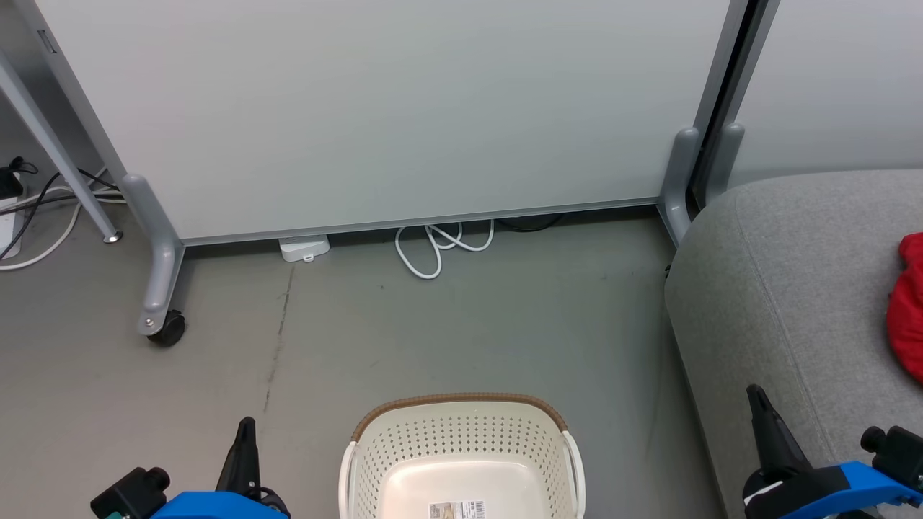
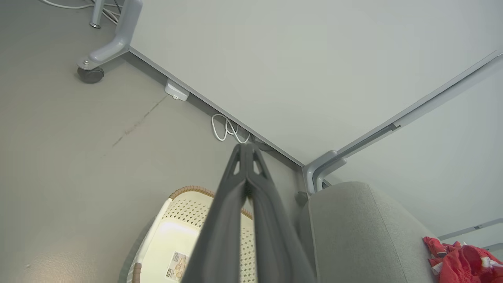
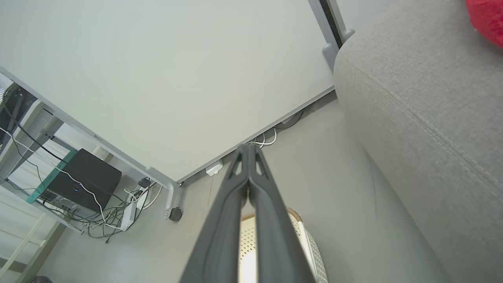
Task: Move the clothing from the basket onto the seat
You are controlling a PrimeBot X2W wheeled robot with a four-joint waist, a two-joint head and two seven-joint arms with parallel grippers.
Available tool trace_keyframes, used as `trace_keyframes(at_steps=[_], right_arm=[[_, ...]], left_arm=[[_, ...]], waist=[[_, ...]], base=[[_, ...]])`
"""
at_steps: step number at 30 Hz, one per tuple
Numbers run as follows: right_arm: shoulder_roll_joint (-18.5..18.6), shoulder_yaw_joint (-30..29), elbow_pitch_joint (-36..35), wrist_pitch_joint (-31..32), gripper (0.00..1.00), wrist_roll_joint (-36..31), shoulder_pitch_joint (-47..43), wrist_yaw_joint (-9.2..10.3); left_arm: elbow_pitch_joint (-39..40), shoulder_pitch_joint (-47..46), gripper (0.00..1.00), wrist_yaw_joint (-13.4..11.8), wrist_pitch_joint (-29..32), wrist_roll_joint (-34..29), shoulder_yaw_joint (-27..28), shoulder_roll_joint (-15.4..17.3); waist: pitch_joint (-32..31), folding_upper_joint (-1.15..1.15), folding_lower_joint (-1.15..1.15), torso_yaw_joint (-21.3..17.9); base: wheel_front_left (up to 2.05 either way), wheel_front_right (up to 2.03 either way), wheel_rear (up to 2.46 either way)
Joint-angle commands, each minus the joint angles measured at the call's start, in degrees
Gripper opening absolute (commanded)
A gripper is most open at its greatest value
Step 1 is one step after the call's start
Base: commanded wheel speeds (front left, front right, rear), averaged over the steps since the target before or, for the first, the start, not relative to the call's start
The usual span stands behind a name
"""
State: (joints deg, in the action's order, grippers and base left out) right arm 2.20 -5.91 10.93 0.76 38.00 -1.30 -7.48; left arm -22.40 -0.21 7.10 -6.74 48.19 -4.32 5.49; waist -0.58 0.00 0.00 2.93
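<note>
The cream perforated basket [image 1: 461,450] with a brown rim stands on the floor at the bottom centre, its inside bare except for a label. The red clothing [image 1: 910,306] lies bunched on the grey seat [image 1: 786,288] at the right edge. My left gripper [image 1: 245,425] is shut and holds nothing, left of the basket. My right gripper [image 1: 756,395] is shut and holds nothing, in front of the seat. In the left wrist view the shut gripper [image 2: 246,147] points past the basket [image 2: 178,220] towards the base of the panel, with the seat and clothing [image 2: 459,259] to the right. In the right wrist view, the shut gripper [image 3: 246,147] is above the basket [image 3: 306,239], with the seat [image 3: 424,102] and clothing [image 3: 487,17] to the right.
A pale partition panel [image 1: 389,108] on castor feet [image 1: 167,328] stands behind the basket, with a white cable [image 1: 440,249] and a small white box [image 1: 304,249] at its base. Cables and a table leg [image 1: 58,166] are at the far left. Bare grey floor lies between basket and panel.
</note>
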Motion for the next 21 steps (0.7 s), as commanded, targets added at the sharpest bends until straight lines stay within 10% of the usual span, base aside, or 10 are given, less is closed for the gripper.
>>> trace_keyframes(at_steps=[1,21], right_arm=[[0.38,-0.1,-0.47,0.24,0.0,1.8,1.61,-0.01],[0.54,-0.28,0.53,1.89,0.0,17.26,3.46,-0.02]], left_arm=[[1.03,-1.82,0.0,0.18,0.35,1.43,0.65,0.13],[3.27,-3.26,0.0,0.29,4.2,13.94,3.68,-0.7]], waist=[[0.01,0.0,0.0,-0.03],[0.17,0.0,0.0,-0.65]], base=[[0.0,0.0,0.0],[0.0,0.0,0.0]])
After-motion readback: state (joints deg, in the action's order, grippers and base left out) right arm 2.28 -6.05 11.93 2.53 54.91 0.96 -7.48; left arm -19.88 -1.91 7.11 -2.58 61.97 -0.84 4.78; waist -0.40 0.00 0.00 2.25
